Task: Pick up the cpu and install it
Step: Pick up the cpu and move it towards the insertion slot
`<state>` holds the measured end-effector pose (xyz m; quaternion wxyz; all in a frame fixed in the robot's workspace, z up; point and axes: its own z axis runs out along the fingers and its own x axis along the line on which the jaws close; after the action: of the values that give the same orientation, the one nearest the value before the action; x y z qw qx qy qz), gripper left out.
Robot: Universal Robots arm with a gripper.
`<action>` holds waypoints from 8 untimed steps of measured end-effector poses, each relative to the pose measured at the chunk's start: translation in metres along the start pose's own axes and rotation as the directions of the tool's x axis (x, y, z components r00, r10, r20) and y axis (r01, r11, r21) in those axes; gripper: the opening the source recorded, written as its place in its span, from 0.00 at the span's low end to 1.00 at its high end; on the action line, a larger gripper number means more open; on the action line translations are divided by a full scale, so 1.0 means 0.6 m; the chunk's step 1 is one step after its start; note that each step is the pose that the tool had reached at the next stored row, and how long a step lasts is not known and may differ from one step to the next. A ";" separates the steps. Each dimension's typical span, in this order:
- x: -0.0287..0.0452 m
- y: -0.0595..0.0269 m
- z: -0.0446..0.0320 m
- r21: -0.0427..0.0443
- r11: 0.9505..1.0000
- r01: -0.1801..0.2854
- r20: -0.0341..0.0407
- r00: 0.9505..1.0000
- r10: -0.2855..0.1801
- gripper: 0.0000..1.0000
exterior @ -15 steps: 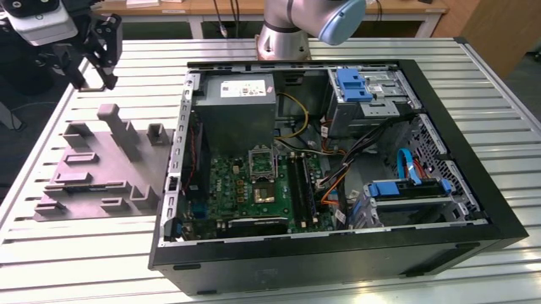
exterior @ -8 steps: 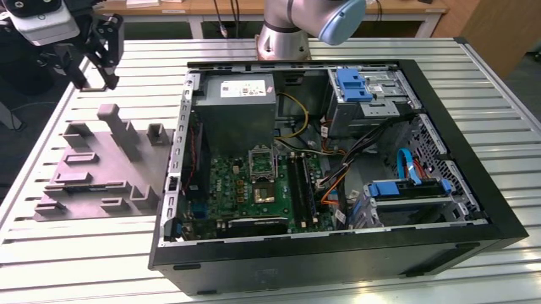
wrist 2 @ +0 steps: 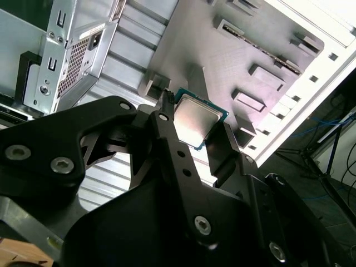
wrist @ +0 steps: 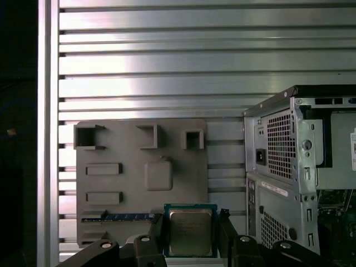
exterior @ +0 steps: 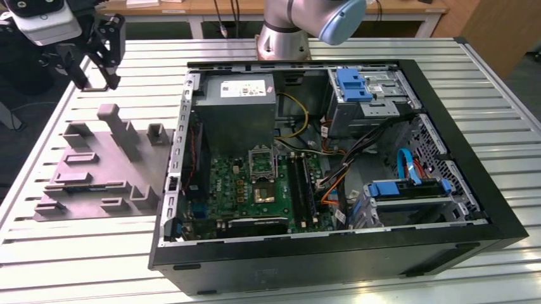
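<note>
The gripper [wrist: 191,223] has black fingers [wrist: 157,232] pinching the cpu [wrist: 191,233], a flat square chip with a shiny grey metal top. Past it lies a grey plastic tray [wrist: 122,147] with blocky slots, on a ribbed metal table [wrist: 167,55] beside the open case [wrist: 289,167]

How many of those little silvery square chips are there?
1. The cpu is clamped in the end effector, held up near the grey tray beside the open computer case. Others could be hidden inside the case.
</note>
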<state>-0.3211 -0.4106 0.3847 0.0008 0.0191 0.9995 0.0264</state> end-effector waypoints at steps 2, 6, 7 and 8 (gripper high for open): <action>-0.001 0.000 0.000 0.000 1.000 0.000 0.000 1.000 0.000 0.47; -0.003 0.000 0.000 0.000 1.000 0.000 0.000 1.000 0.000 0.47; -0.004 0.000 0.000 0.000 1.000 0.000 0.000 1.000 0.000 0.47; -0.005 0.000 0.000 0.000 1.000 0.000 0.000 1.000 0.000 0.47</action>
<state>-0.3179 -0.4106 0.3847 0.0008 0.0191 0.9995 0.0264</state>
